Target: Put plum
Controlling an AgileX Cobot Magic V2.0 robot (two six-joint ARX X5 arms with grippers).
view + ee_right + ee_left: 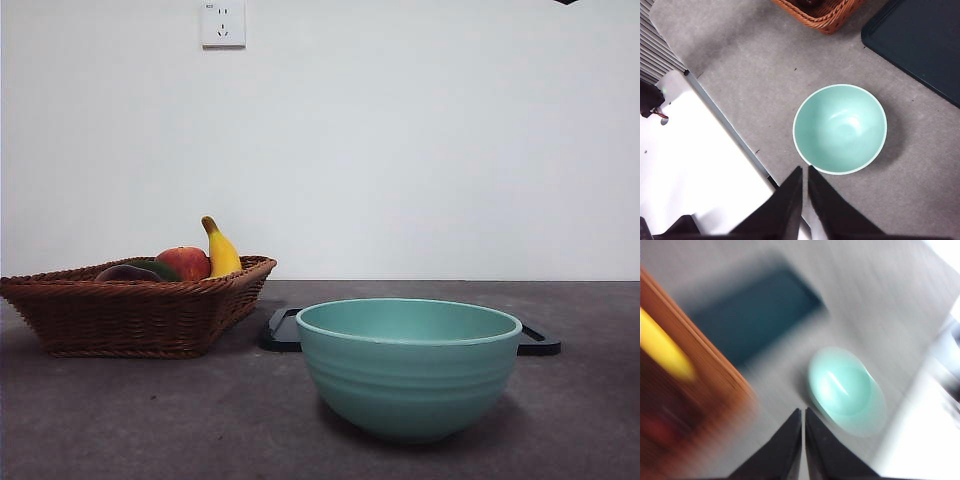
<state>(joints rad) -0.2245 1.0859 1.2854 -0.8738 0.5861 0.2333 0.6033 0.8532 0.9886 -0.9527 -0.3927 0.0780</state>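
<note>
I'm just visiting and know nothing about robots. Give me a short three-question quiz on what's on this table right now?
1. True or false: the teal bowl holds fruit.
2. Where does the plum lie? A) in the wicker basket B) on the dark tray C) in the bowl
3. Which yellow fruit stands up beside the apple?

Key
1. False: the right wrist view shows it empty.
2. A
3. The banana.
</note>
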